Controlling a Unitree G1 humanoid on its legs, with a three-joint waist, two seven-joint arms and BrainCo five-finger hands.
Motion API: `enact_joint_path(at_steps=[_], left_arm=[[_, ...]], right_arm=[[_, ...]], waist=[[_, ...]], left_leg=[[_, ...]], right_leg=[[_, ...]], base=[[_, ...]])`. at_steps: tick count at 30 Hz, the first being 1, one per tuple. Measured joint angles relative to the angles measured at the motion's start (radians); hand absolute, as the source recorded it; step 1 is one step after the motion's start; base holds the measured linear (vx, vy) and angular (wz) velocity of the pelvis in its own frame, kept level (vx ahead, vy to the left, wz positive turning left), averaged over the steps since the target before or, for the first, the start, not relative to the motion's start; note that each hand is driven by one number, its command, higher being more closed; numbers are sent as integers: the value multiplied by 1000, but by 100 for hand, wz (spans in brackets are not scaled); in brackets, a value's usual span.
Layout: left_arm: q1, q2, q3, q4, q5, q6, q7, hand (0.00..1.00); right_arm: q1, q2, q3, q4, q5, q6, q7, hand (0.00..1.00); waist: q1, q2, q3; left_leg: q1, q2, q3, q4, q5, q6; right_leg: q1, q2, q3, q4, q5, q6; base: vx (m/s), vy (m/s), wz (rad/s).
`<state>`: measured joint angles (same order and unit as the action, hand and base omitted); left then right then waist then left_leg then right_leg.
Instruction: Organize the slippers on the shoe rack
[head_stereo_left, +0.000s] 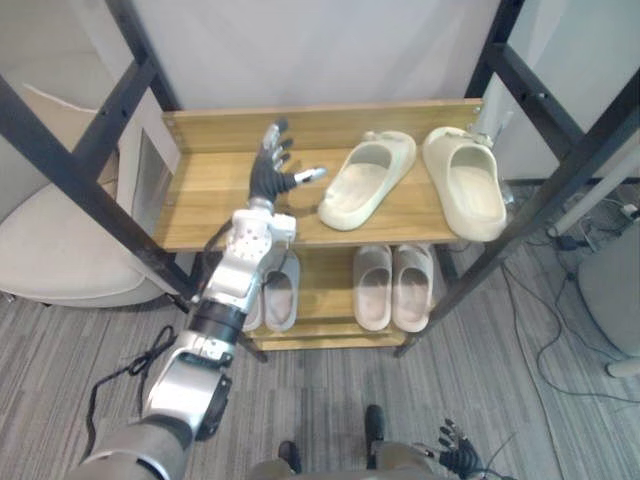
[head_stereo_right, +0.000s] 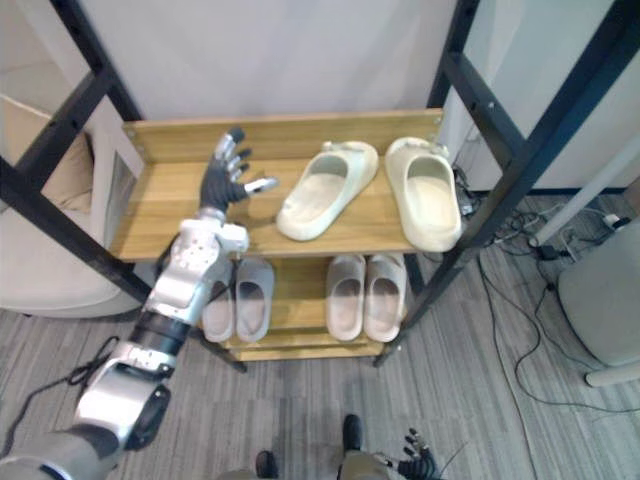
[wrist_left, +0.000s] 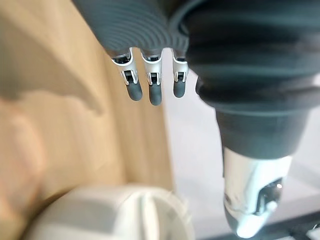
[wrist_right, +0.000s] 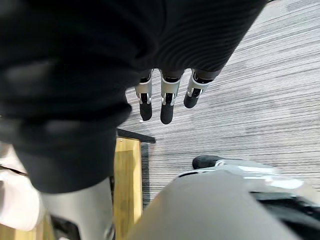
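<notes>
The cream slippers (head_stereo_left: 467, 185) lie toward the right edge of the shoe rack (head_stereo_left: 200, 205) top shelf, the left slipper (head_stereo_left: 368, 180) askew, so the left hand (head_stereo_left: 270, 175), spread open, empty and seemingly just short of it, should gently swing its heel rightward.

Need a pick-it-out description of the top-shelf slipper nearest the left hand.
Find the wooden shoe rack with black metal posts and look at its top shelf. Of the two cream foam slippers there, it is the left one, beside the robot's open left hand. It lies diagonally across the shelf, while its neighbour points roughly straight back.
</notes>
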<state>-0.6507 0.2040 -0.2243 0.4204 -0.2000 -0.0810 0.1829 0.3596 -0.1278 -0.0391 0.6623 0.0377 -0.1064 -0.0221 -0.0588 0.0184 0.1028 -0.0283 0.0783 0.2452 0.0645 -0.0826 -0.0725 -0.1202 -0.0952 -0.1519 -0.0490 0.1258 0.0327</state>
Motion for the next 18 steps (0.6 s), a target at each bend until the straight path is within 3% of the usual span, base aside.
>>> enact_joint_path(at_steps=[18], left_arm=[[96,-93,-121,-61,3,-1,-40,0]], right_arm=[[-20,7,-21,33,-1,8,-1,0]], waist=[[1,0,-7]], left_leg=[[46,-1,-7,-50,14,-7]], right_leg=[[51,7,-11,-39,15,1]], base=[[-3,-3,1]])
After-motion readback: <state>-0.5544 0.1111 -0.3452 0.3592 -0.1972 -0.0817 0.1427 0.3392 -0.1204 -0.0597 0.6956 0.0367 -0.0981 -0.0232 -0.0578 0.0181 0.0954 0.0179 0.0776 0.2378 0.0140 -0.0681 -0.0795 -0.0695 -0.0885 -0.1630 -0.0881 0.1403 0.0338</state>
